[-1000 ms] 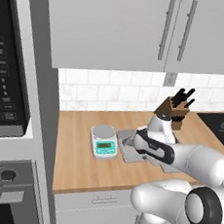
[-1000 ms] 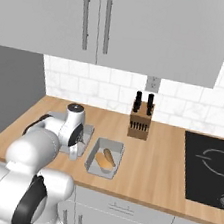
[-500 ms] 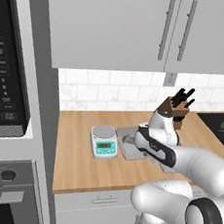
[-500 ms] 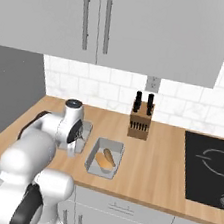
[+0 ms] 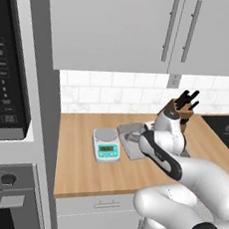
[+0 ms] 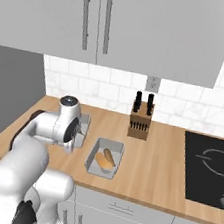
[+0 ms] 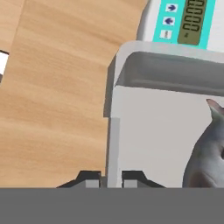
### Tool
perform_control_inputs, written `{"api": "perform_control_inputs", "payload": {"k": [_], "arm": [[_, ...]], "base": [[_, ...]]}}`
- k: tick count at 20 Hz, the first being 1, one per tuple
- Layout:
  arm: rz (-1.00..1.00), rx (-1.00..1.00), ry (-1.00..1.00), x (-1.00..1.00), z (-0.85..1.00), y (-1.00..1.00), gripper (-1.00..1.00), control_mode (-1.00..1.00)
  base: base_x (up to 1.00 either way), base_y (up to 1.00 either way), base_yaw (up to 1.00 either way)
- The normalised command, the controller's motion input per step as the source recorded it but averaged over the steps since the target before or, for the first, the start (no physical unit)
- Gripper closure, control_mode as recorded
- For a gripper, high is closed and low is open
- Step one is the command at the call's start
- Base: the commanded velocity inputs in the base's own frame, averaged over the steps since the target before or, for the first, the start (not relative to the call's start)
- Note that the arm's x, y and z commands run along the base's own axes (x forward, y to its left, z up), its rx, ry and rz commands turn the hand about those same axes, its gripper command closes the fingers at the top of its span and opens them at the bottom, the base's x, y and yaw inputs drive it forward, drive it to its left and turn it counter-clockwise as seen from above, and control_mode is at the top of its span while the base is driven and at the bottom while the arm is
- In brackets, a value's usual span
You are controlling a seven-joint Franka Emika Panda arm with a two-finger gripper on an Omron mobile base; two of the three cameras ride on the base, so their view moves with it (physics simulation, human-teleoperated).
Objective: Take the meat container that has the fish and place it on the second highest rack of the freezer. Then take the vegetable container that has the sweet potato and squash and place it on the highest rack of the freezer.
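The meat container [image 7: 148, 131] is a shallow grey tray lifted just off the wooden counter, with the grey-silver fish [image 7: 205, 153] in its right part. In the hand view my gripper [image 7: 111, 178] is shut on the tray's left wall, one fingertip on each side of the rim. The same tray [image 5: 130, 138] lies just right of the scale, partly hidden by my hand. The vegetable container [image 6: 94, 154] sits beside it on the counter, holding the orange-tan sweet potato and squash [image 6: 106, 158]. The freezer and its racks are out of view.
A white and teal kitchen scale [image 5: 106, 144] stands right against the fish tray. A knife block [image 6: 140, 122] stands at the tiled back wall, and a black cooktop [image 6: 209, 168] lies to the right. Wall cabinets hang overhead. A microwave [image 5: 8, 70] stands to the left.
The jaws have closed the last bit onto the fish tray's wall. The hand has shifted slightly and the fish tray with it; the vegetable tray stays where it was.
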Motion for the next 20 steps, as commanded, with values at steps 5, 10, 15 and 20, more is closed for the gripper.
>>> {"api": "perform_control_inputs", "payload": {"k": [5, 10, 15, 20], "arm": [[-0.07, 0.0, -0.09, -0.03, 0.45, 0.0, 1.0, -1.0], [-0.12, 0.0, -0.12, -0.04, 0.53, 0.0, 1.0, -1.0], [-0.13, 0.0, -0.11, -0.17, 0.61, 0.04, 1.0, -1.0], [-0.07, 0.01, -0.01, -0.39, 0.67, 0.04, 1.0, -1.0]], "base": [[0.0, 0.0, 0.0], [0.0, 0.0, 0.0], [0.0, 0.0, 0.0], [0.0, 0.0, 0.0]]}}
